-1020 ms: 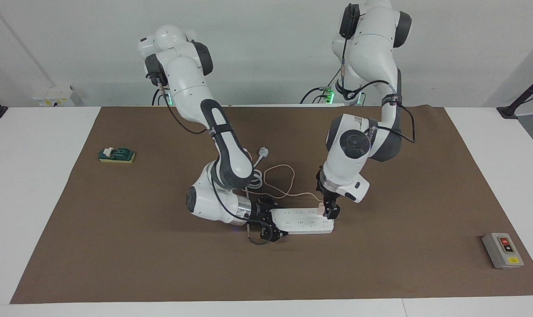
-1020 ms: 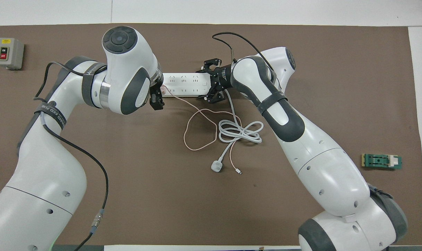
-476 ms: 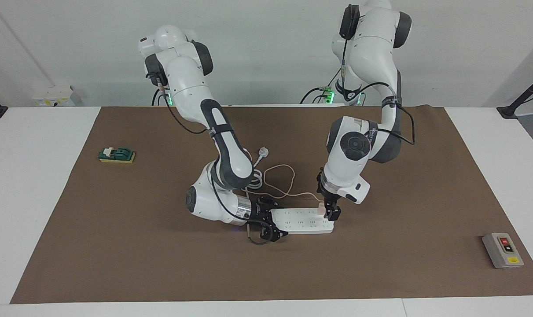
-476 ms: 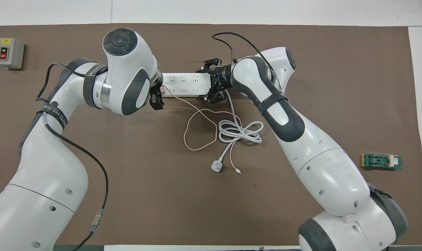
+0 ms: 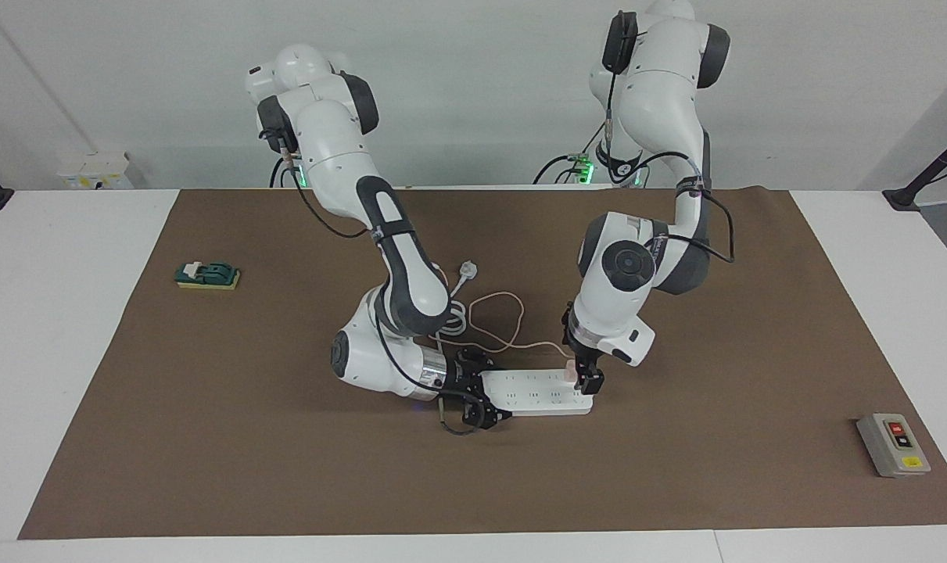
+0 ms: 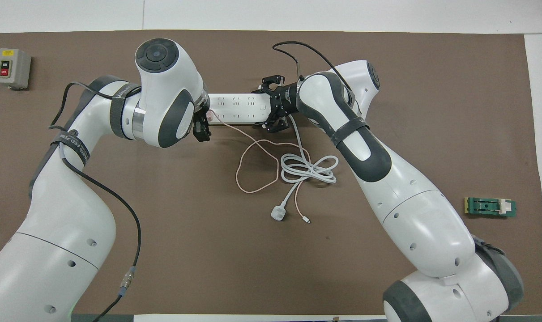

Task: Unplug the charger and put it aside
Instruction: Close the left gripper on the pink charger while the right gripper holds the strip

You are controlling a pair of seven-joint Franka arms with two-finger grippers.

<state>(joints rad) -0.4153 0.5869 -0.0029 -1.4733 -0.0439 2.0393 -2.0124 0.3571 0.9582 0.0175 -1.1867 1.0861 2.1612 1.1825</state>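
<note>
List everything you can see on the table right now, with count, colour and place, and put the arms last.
charger: one, pale pink, plugged into the power strip's end toward the left arm
charger cable: one, thin pink, looped on the mat nearer the robots than the strip
power strip: one, white, mid-mat
strip cord: one, white, coiled beside the cable
switch box: one, grey, left arm's end
green block: one, right arm's end
mat: one, brown
left gripper: open around charger
right gripper: straddling strip's other end

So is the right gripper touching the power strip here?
Touching. In the facing view the right gripper straddles the power strip's end, fingers against both long edges.
</note>
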